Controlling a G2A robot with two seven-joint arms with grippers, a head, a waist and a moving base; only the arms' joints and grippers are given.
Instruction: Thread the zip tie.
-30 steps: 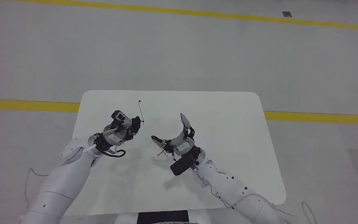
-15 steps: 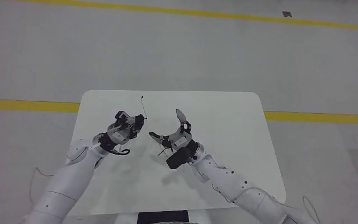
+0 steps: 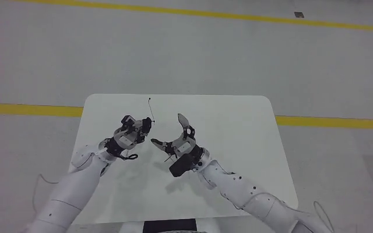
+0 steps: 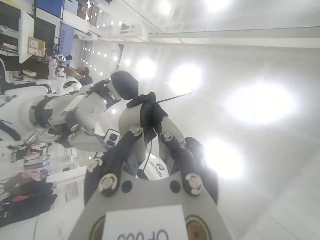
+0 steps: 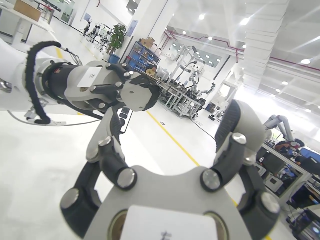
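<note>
Your zip tie (image 3: 151, 110) is a thin black strip, stiff and almost straight. It is held above the left half of the white, round-cornered tabletop (image 3: 245, 116), with its free end aimed at the far edge. Your left gripper (image 3: 140, 125) has its fingers pressed together on the tie's lower part. The left wrist view gives you what the top view cannot: the tie passes between the grey fingers and ends in a small hooked tip. Your right gripper (image 3: 169, 131) sits just beside the left one, toward the tabletop's middle, with its fingers spread wide and nothing between them. In the right wrist view you see its ribbed black pads (image 5: 225, 123) and, beyond them, a white label (image 5: 88, 76) on the left gripper's body.
</note>
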